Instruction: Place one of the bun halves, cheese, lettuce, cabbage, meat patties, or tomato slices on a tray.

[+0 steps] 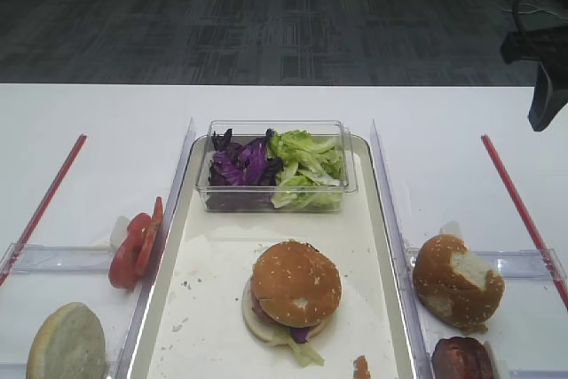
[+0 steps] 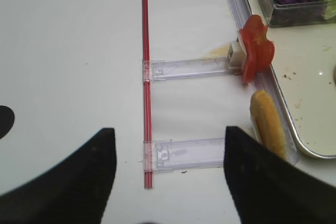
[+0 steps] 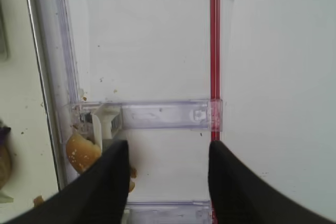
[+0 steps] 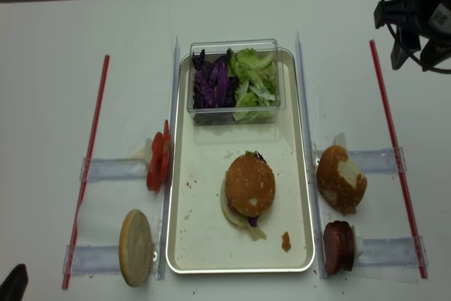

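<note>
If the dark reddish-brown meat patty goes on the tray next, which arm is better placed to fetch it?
The right, probably. The round dark reddish-brown meat patty stands outside the long cream tray's right rim, on the side where the open right gripper hovers. The left gripper is over at the front left corner, away from the red tomato slices.

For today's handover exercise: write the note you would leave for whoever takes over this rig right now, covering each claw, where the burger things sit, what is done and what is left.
Right claw: open, empty, raised over the table right of the tray.
Left claw: open, empty, over the table left of the tray.
On the tray: stacked burger capped by the seeded bun top; clear tub with cabbage and lettuce.
Left of tray: tomato slices, pale bun half.
Right of tray: torn seeded bun, meat patty.
Done: one burger looks assembled.
Left: probably another item to place; nothing is gripped yet.
</note>
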{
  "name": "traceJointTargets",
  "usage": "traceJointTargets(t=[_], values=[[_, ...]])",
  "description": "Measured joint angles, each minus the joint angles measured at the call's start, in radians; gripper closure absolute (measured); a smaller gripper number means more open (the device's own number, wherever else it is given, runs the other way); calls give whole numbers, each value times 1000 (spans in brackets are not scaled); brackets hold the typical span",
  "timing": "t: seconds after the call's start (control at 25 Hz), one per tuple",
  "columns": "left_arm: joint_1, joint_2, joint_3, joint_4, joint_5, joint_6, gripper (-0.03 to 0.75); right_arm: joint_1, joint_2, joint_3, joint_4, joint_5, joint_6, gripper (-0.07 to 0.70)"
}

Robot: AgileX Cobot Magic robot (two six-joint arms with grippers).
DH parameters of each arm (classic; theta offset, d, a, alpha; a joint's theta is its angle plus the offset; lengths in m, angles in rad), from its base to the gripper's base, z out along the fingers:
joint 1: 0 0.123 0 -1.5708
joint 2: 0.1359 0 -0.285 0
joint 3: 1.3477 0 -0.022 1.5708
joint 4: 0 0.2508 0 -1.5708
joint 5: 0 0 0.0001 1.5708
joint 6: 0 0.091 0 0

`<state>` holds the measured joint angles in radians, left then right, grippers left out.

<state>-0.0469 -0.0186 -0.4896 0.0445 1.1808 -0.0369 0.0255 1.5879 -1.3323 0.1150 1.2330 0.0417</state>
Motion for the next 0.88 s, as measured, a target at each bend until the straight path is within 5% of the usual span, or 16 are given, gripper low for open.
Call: traceJointTargets(t=[0.88], values=[[0, 0, 0, 0, 0, 0, 293, 0, -466, 308, 30, 6, -93, 272]])
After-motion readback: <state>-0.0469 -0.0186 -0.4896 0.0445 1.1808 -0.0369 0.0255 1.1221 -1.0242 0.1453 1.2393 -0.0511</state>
